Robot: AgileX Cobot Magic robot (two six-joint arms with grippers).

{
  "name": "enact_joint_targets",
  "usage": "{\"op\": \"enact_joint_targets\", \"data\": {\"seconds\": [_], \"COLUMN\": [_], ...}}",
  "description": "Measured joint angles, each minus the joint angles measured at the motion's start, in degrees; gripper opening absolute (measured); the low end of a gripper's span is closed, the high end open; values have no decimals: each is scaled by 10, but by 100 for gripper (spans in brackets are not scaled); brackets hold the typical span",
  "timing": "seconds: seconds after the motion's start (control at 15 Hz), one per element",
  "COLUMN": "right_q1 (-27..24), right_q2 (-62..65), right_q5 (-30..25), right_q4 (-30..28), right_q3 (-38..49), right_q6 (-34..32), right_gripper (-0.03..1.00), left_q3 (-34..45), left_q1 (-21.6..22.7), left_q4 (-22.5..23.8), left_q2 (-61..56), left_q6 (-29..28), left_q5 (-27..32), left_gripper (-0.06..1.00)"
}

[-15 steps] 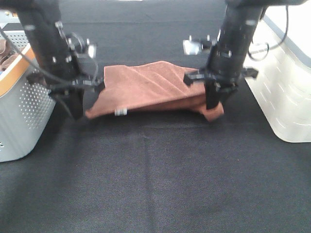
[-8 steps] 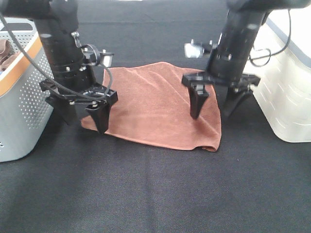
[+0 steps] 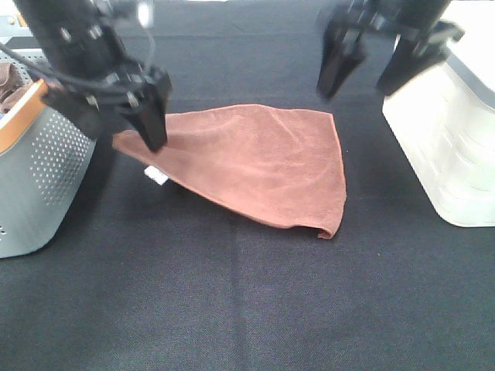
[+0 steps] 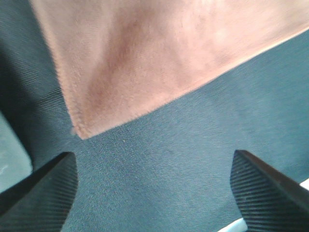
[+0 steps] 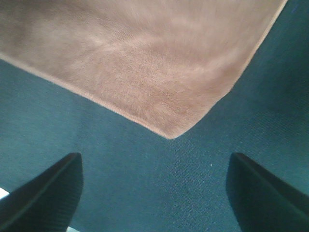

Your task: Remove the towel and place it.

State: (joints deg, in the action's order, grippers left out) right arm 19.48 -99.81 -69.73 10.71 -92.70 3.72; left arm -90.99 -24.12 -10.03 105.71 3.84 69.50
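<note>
A rust-brown towel [image 3: 255, 158] lies on the black table cloth, its left corner still in the air, with a small white tag [image 3: 156, 175] at its left edge. My left gripper [image 3: 116, 120] is open and empty, raised over the towel's left corner [image 4: 79, 130]. My right gripper [image 3: 371, 73] is open and empty, raised above the towel's far right corner [image 5: 169, 133]. Both wrist views show a towel corner between open fingertips, apart from them.
A grey perforated basket with an orange rim [image 3: 35, 154] stands at the left, holding brown cloth. A white plastic bin [image 3: 448, 147] stands at the right. Black cloth [image 3: 247, 301] covers the table in front of the towel.
Both grippers let go of the towel and rose up and away. The towel, held folded between them a second ago, now lies on the table except for its left corner, which is still in the air.
</note>
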Motion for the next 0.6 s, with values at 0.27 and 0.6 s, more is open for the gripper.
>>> {"op": "enact_joint_targets", "data": {"seconds": [0.27, 0.6], "right_q1": [0, 0], "right_q2": [38, 64], "right_q5": [-1, -1], "right_q4": [1, 0], "right_q3": [0, 8], "right_q6": [-1, -1], "right_gripper": [77, 77], "left_q3": [14, -54], "left_q1": [0, 0], "left_q4": [4, 18], "left_q2": [7, -107], "left_q6": [0, 0], "left_q5": [5, -1], "left_gripper": [82, 82]}}
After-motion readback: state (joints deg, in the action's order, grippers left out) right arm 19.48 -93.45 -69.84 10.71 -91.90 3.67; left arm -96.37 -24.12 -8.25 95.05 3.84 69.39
